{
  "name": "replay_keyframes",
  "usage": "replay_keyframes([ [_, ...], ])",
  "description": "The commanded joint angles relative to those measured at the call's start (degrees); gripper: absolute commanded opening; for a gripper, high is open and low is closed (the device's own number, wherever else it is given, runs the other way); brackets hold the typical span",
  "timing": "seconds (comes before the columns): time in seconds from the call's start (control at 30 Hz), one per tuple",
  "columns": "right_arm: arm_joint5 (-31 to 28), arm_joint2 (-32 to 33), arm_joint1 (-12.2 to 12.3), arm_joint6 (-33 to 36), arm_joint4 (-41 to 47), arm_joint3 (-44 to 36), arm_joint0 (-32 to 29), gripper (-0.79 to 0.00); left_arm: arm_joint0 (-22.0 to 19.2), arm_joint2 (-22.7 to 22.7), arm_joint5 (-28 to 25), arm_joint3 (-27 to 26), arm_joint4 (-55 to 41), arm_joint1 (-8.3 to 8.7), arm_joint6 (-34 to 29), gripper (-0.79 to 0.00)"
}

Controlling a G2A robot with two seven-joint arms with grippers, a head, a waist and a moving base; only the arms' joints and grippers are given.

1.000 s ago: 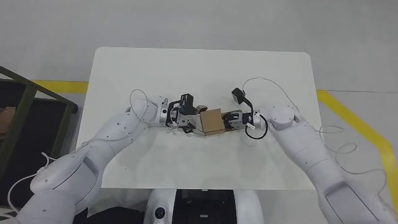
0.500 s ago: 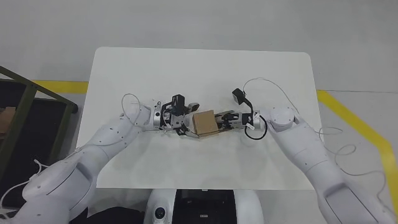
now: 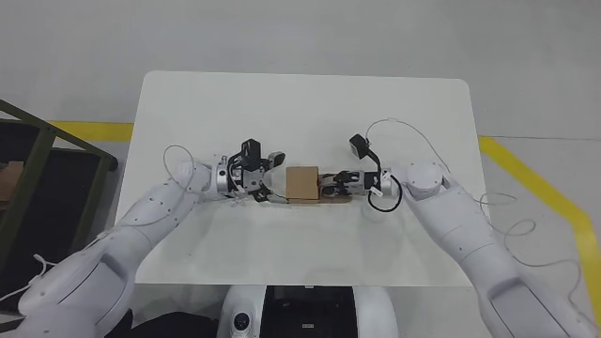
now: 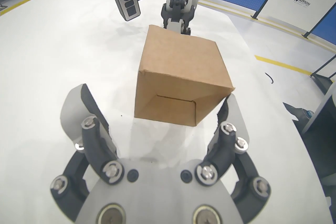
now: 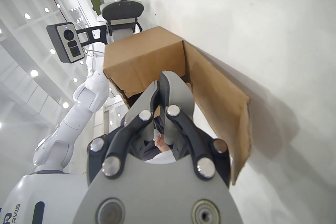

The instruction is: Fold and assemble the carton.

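The carton (image 3: 302,184) already stands open as a square tube at the middle of the table (image 3: 188,113), but judging by its 2 ends the task is only part done: the left end gapes with nothing folded across it, and at the right end a flap (image 5: 218,109) sticks out unfolded, so both ends remain to be closed. It lies on its side with its long axis running left to right, 1 opening facing each arm. The left gripper (image 4: 155,92) is spread wide just beside the left opening, while the right gripper (image 5: 160,83) is pressed together at the right end, its tips against the carton.
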Motion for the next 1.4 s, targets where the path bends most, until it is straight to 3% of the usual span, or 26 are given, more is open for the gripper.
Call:
replay_keyframes([
  [0.0,0.03,0.18,0.02,-0.01,-0.08,-0.04,0.05,-0.785,0.72,-0.62,0.11,-0.83,-0.02,0.54,0.1,0.0],
  [0.33,0.29,0.99,0.19,-0.25,-0.45,-1.07,-0.49,-0.785,2.91,-2.77,-0.99,-6.05,0.76,2.9,-1.13,0.0],
  [0.83,1.08,7.28,2.97,0.93,-2.04,-8.21,-4.15,-0.785,1.61,-1.18,0.36,-6.96,-0.7,0.8,-5.85,0.0],
  [1.17,2.99,16.42,6.49,0.5,-4.42,-16.09,-10.44,-0.785,0.89,-0.52,1.76,-5.99,0.59,-0.07,-4.62,0.0],
  [1.37,4.35,19.86,8.11,-1.13,-10.26,-17.33,-12.71,-0.785,0.87,-0.53,2.18,-5.44,1.71,-0.15,-3.38,-0.031],
])
